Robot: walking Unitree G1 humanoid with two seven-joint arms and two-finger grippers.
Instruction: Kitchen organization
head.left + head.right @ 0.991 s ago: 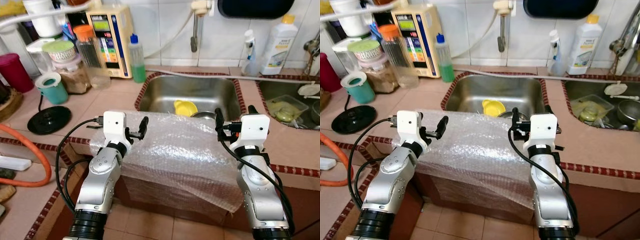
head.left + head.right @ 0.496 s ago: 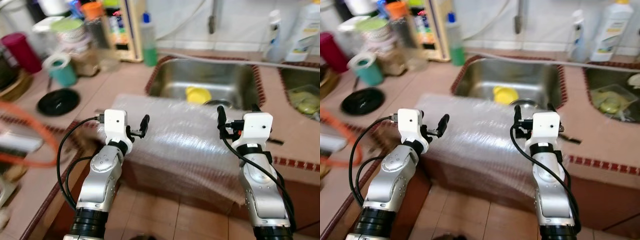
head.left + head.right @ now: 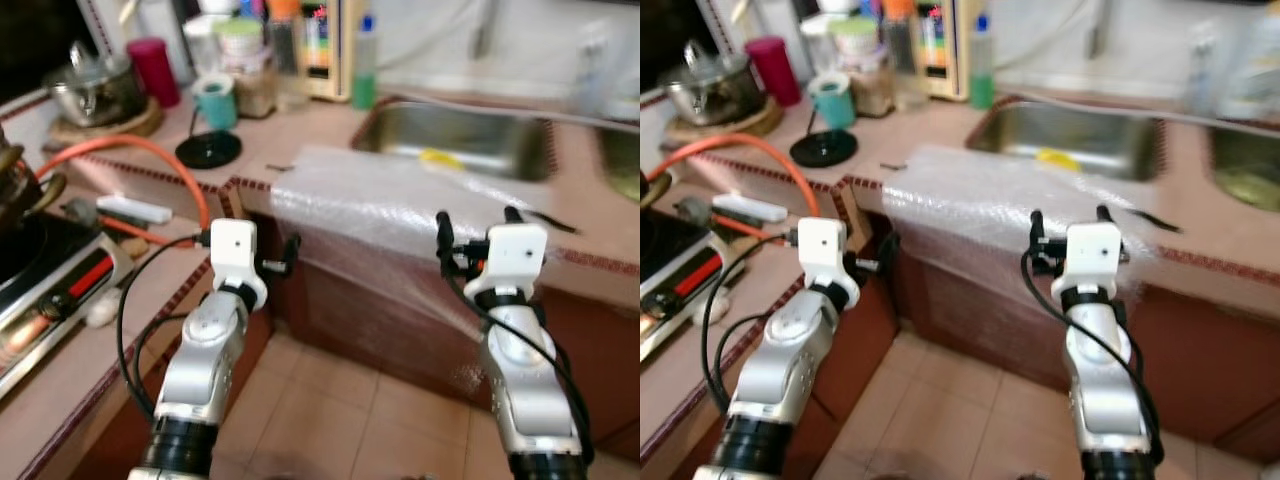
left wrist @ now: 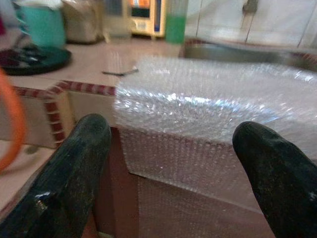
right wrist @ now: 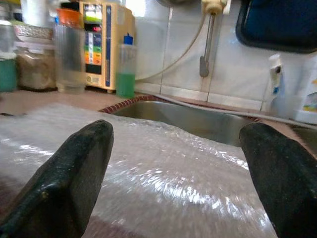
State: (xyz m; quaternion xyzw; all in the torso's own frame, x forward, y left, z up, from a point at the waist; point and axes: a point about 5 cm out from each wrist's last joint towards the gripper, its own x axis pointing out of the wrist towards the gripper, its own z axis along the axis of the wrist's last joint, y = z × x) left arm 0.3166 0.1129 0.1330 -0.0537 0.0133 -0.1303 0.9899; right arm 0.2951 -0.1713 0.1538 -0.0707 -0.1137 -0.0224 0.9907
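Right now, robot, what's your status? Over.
Left gripper open, empty, short of the counter. Right gripper open, empty, at the bubble wrap. Wrap draped over counter edge by the sink. Nothing blocking it.

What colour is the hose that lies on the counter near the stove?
The hose is orange; it shows best in the left eye view.
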